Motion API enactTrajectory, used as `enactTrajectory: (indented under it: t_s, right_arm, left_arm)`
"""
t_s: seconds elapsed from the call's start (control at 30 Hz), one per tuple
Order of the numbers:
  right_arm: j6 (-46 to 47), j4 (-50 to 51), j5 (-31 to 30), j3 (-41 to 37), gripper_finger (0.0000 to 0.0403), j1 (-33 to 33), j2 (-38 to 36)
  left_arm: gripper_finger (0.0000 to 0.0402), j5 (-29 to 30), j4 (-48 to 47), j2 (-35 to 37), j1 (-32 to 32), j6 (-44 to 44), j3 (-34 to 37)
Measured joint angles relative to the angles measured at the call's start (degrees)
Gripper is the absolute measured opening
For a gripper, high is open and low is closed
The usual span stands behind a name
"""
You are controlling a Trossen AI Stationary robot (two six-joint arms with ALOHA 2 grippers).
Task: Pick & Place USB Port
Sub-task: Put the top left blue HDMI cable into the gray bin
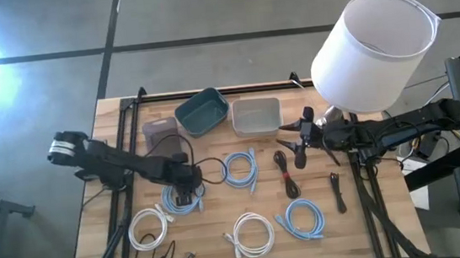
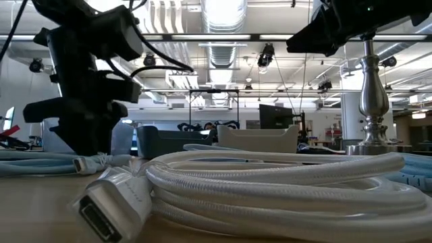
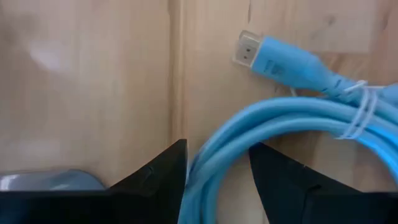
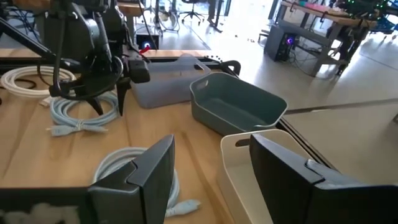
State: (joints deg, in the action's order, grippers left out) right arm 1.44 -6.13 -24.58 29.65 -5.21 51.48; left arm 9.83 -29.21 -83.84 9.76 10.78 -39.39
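A light blue coiled cable (image 1: 172,202) lies flat on the wooden table, left of the middle. Its plug (image 3: 252,48) and white tie (image 3: 360,102) show in the left wrist view. My left gripper (image 1: 185,191) is low over this coil, open and pointing down. Its two fingers stand on either side of a bundle of the coil's strands (image 3: 214,163). It also shows in the right wrist view (image 4: 104,93). My right gripper (image 1: 298,143) is open and empty, held above the table next to the white bin (image 1: 256,116). My left gripper comes at the coil from above, with the bundle of strands (image 3: 211,174) in the gap between its fingers (image 3: 158,180). I cannot tell whether the fingers touch the strands. The coil lies on the table.
A blue-grey bin (image 1: 203,112), a white bin and a grey box (image 1: 161,132) stand along the far edge. A lamp with a white shade (image 1: 374,39) stands at the far right. Other coils lie around: blue (image 1: 240,169), white (image 1: 253,233), blue (image 1: 302,220), white (image 1: 148,228), black (image 1: 286,174).
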Motion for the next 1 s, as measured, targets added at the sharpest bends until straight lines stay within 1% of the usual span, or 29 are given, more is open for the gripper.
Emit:
enactTrajectory:
  t_s: [0.13,0.2,0.27,0.37,0.43,0.6,0.7,0.77,0.8,0.87,0.93,1.0]
  right_arm:
    - [0.1,0.0,0.1,0.0,0.0206,0.0,0.0]
    - [0.1,0.0,0.1,0.0,0.0206,0.0,0.0]
    - [0.3,0.0,0.1,-0.1,0.0206,0.0,0.0]
    - [1.6,0.0,0.1,-0.4,0.0205,0.0,0.0]
    - [2.3,0.0,0.1,-0.6,0.0206,0.0,0.0]
    - [5.0,0.1,0.2,-1.1,0.0206,0.0,0.0]
    - [6.5,0.4,0.6,-1.4,0.0205,0.0,0.0]
    - [7.6,0.5,0.6,-1.6,0.0206,0.0,0.0]
    - [7.9,0.6,0.6,-1.6,0.0205,0.0,0.0]
    - [8.3,1.4,0.6,-1.6,0.0205,0.0,0.0]
    - [9.0,1.5,0.6,-1.7,0.0205,-0.1,0.0]
    - [9.5,1.6,0.6,-1.7,0.0205,-0.1,0.0]
  left_arm:
    - [0.0174,-1.7,-0.1,-2.5,-0.1,0.2,-0.2]
    - [0.0159,-2.0,-0.4,-3.2,0.0,0.5,-0.7]
    - [0.0131,-2.5,-0.8,-3.3,0.0,1.0,-1.5]
    - [0.0073,-3.0,-1.8,-3.0,0.0,2.0,-3.1]
    - [0.0038,-3.5,-0.8,-3.0,0.0,2.7,-4.8]
    - [0.0034,-2.5,-0.9,-1.5,0.1,4.4,-10.0]
    - [0.0037,-0.6,-1.8,-0.4,0.1,4.8,-13.8]
    - [0.0044,1.8,-2.2,0.4,0.1,4.2,-16.8]
    - [0.0045,3.9,-3.6,0.5,0.1,4.0,-18.4]
    - [0.0046,8.8,-9.5,0.9,0.1,3.7,-21.8]
    - [0.0046,15.6,-17.1,1.0,0.1,4.6,-25.8]
    - [0.0046,23.5,-24.6,1.1,0.1,7.4,-29.6]
